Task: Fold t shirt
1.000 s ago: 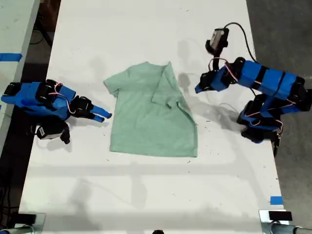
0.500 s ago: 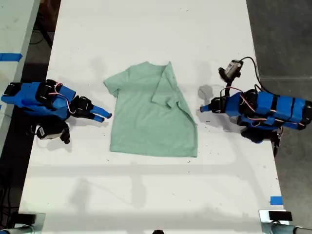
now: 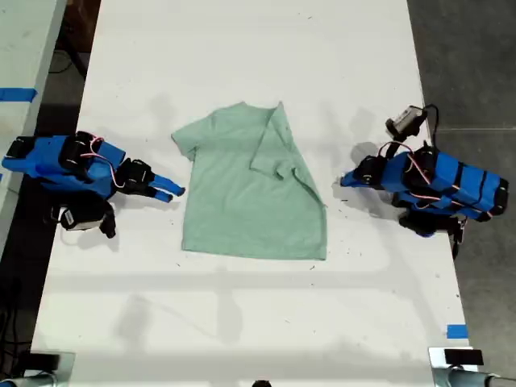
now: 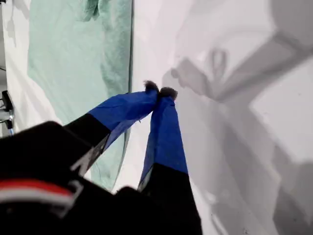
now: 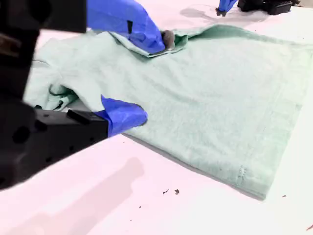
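The pale mint-green t shirt lies flat in the middle of the white table. Its sleeve on the exterior view's right is folded inward over the body. My first gripper is shut and empty, low over bare table a short way off the shirt's edge on the exterior view's right. The first wrist view shows its tips pressed together with the t shirt beyond them. My second gripper is open at the shirt's edge on the exterior view's left. In the second wrist view its fingers spread over the t shirt, holding nothing.
A blue tape mark sits near the table's front corner on the exterior view's right. Dark floor runs along that side. Another light table with blue tape stands at the exterior view's left.
My first arm has dropped low and pulled back toward the exterior view's right, away from the shirt. The shirt and my second arm have not moved.
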{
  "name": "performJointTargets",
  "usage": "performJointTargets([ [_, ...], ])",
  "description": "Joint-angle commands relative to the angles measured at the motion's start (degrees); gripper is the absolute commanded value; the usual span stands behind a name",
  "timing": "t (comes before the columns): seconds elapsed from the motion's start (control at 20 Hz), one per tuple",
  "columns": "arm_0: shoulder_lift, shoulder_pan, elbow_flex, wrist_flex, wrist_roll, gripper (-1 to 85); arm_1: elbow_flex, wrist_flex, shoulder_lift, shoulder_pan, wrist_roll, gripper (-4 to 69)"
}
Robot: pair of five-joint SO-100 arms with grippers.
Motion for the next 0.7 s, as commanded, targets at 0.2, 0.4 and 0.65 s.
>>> performJointTargets([
  [0.2, 0.44, 0.44, -0.35, 0.09, 0.53, 19.9, 2.99, -0.09, 0.79, -2.72, 0.44, 1.2],
  [0.4, 0.44, 0.44, -0.35, 0.09, 0.53, 19.9, 2.90, -0.35, 0.79, -3.34, 0.18, 1.2],
  [0.65, 0.44, 0.44, -0.35, 0.09, 0.53, 19.9, 2.90, -0.44, 0.79, -3.34, -0.18, 1.2],
])
